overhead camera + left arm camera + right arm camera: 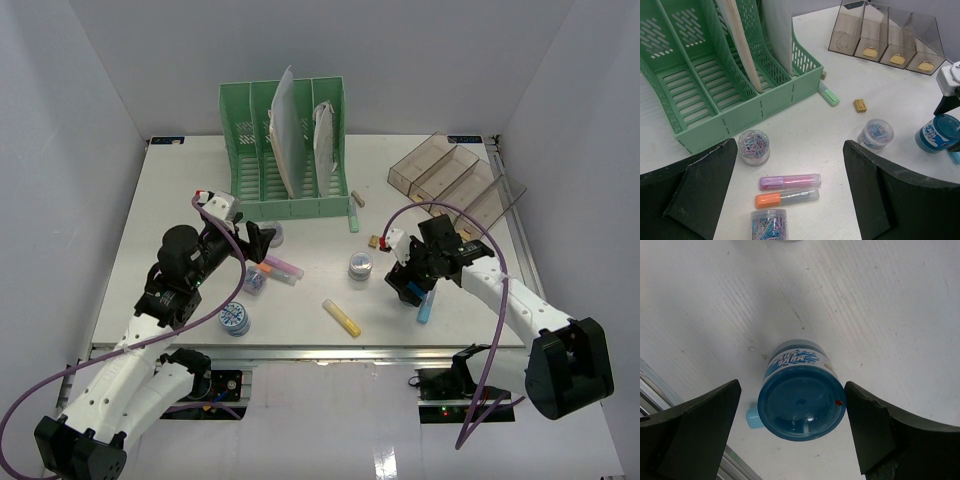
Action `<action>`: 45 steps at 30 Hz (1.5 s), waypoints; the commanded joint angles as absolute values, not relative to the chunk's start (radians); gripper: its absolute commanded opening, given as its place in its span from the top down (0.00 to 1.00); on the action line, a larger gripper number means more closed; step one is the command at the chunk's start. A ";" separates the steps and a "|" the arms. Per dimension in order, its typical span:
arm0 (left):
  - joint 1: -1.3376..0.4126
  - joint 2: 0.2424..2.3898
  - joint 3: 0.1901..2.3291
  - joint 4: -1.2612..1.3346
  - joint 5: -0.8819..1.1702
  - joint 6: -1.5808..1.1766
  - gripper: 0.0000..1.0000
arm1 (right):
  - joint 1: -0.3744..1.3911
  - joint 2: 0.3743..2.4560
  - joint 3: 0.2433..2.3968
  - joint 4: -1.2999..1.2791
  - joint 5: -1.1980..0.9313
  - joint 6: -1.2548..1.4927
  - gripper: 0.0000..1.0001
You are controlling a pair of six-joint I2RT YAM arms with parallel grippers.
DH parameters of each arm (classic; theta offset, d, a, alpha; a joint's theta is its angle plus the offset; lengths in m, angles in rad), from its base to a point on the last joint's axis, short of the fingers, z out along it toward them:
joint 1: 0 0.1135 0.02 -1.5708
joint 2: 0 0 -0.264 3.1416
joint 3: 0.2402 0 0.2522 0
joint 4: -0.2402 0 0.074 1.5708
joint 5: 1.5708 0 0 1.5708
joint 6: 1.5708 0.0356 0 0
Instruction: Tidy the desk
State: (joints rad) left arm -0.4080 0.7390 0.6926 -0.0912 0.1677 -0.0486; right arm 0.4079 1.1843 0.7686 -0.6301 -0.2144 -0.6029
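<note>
The white desk [170, 200] holds scattered stationery. My left gripper [258, 243] is open and empty, hovering just in front of the green file rack [283, 150]. In the left wrist view [789, 150] it is above a purple highlighter [790, 181] and an orange highlighter [787, 197]. My right gripper [410, 285] is open, with its jaws standing on either side of a blue jar [801, 399]. In the right wrist view I see a small gap between the left jaw and the jar, but none on the right. The jar stands upright on the desk and is mostly hidden under the gripper in the top view.
Paper-clip jars [754, 146] [769, 225] [876, 134], a blue-lidded jar [234, 318], a yellow highlighter [341, 318], a blue highlighter [425, 305], a green highlighter [829, 94] and a small eraser [860, 105] lie about. A clear brown compartment tray [450, 175] stands back right.
</note>
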 commanded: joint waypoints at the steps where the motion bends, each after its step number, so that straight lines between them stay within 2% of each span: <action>1: -0.408 0.741 0.678 -0.102 0.170 -0.044 0.02 | 0.415 1.163 0.738 -0.628 -0.170 -0.640 0.10; 10: -0.408 0.740 0.680 -0.106 0.172 -0.044 0.02 | 0.414 1.151 0.722 -0.609 -0.122 -0.657 0.10; 16: -0.408 0.741 0.678 -0.107 0.173 -0.044 0.02 | 0.416 1.155 0.710 -0.597 -0.144 -0.669 0.01; 18: -0.410 0.739 0.678 -0.109 0.175 -0.044 0.02 | 0.416 1.161 0.710 -0.588 -0.147 -0.672 0.03; 24: -0.408 0.736 0.678 -0.109 0.169 -0.046 0.02 | 0.413 1.184 0.708 -0.569 -0.161 -0.681 0.26; 28: -0.408 0.735 0.678 -0.109 0.167 -0.046 0.02 | 0.413 1.192 0.712 -0.576 -0.170 -0.683 0.36; 32: -0.410 0.733 0.678 -0.110 0.169 -0.044 0.02 | 0.413 1.201 0.715 -0.587 -0.188 -0.695 0.55; 35: -0.408 0.732 0.678 -0.110 0.171 -0.044 0.02 | 0.409 1.188 0.731 -0.592 -0.199 -0.695 0.65; 39: -0.408 0.732 0.678 -0.110 0.172 -0.045 0.02 | 0.370 1.152 0.771 -0.595 -0.225 -0.701 0.74; 45: -0.408 0.733 0.680 -0.112 0.175 -0.044 0.02 | 0.248 1.110 0.871 -0.611 -0.280 -0.723 0.80</action>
State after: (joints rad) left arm -0.4080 0.7460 0.6815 -0.1055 0.1684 -0.0487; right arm 0.3305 1.1670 0.7585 -0.6256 -0.2201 -0.6949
